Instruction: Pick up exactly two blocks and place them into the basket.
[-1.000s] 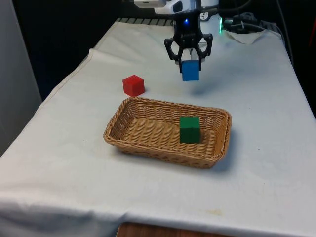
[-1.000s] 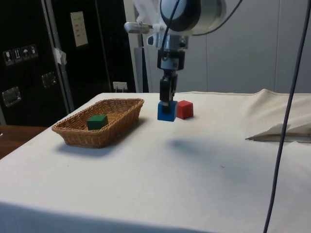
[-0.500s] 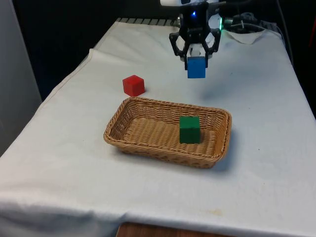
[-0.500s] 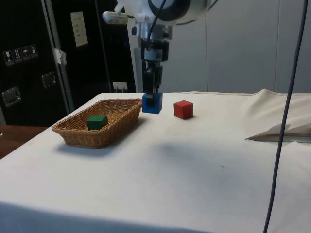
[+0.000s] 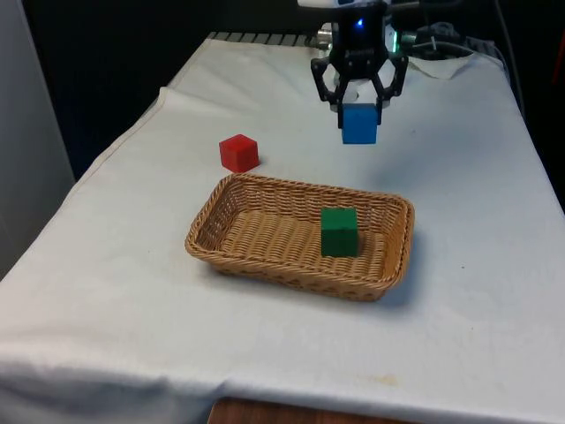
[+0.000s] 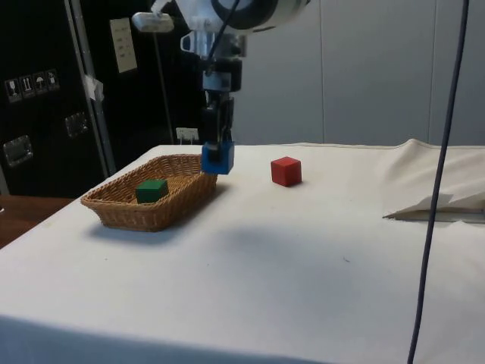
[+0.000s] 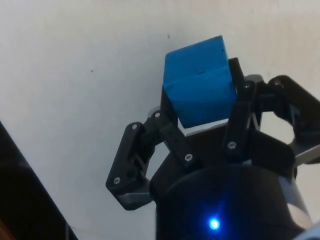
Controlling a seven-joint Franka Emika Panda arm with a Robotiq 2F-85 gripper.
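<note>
Gripping the blue block [image 5: 359,124] between both fingers, the gripper [image 5: 358,104] hangs in the air above the cloth, near the basket [image 5: 393,258], which holds a green block [image 5: 339,231].

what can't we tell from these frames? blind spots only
- Green block: its base, side view, hidden by the near wall of the basket.
- Blue block: top face, front view, covered by the gripper.
- Whether the blue block is over the basket yet: side view overlaps the rim; front view puts it beyond the far rim.
</note>
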